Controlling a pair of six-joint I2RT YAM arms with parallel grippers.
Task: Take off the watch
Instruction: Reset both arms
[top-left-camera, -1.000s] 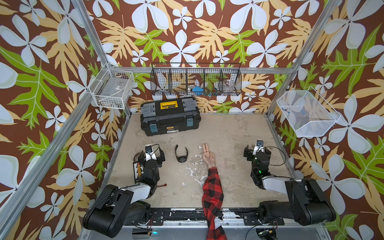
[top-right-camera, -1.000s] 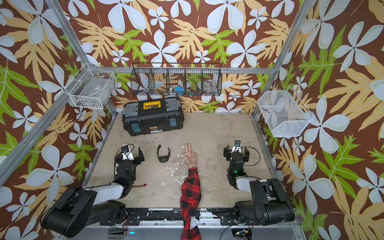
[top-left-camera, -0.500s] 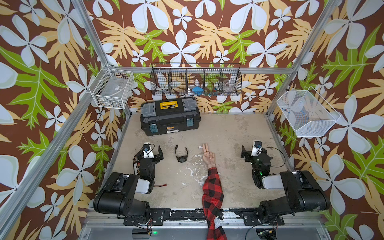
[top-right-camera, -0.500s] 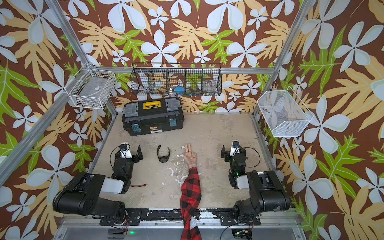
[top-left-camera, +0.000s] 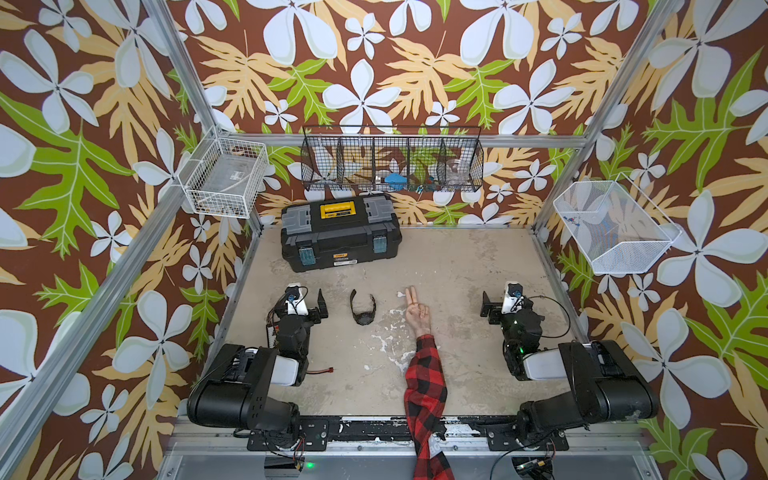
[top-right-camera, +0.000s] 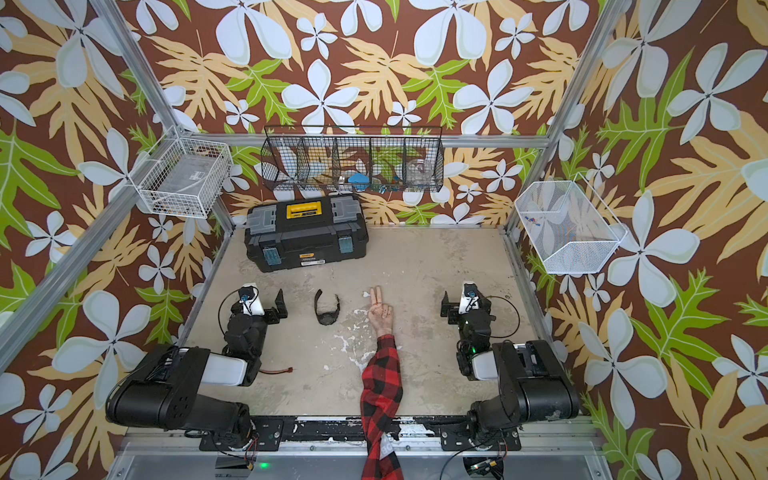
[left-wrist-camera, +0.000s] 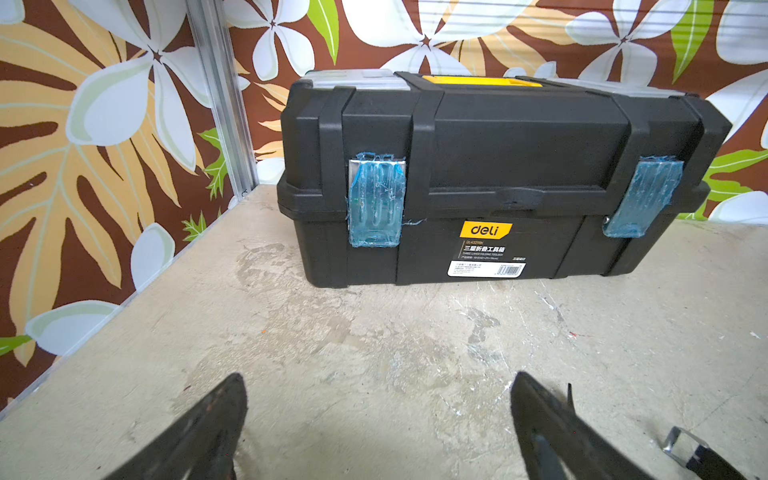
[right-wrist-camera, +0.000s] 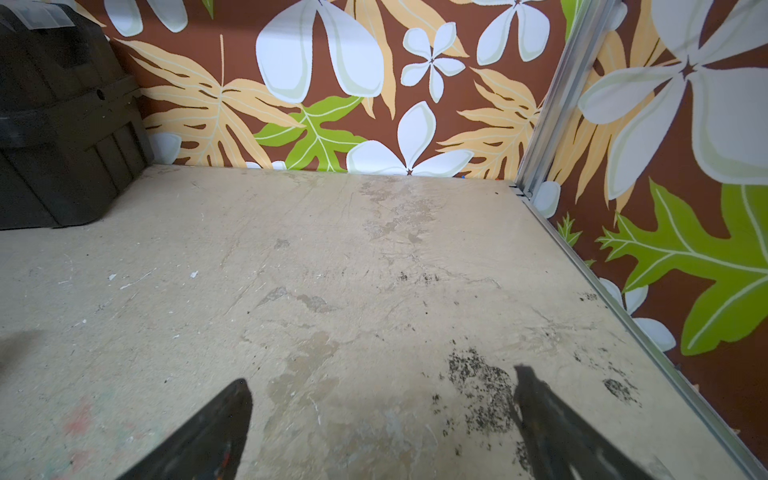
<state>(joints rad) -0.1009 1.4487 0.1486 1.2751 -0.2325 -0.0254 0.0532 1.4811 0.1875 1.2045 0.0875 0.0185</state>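
The beige worktop (top-left-camera: 457, 270) carries a black toolbox (top-left-camera: 340, 232) at the back. The left arm (top-left-camera: 291, 332) and right arm (top-left-camera: 519, 328) sit low at either side, jaws of each spread wide and empty (only bare worktop between them in the wrist views). A hand (top-left-camera: 417, 313) in a plaid sleeve lies between them. The watch (top-left-camera: 364, 318) lies on the worktop between left arm and hand, touching neither.

Overhead stereo pair, low wrist views, shared toolbox (left-wrist-camera: 498, 166)
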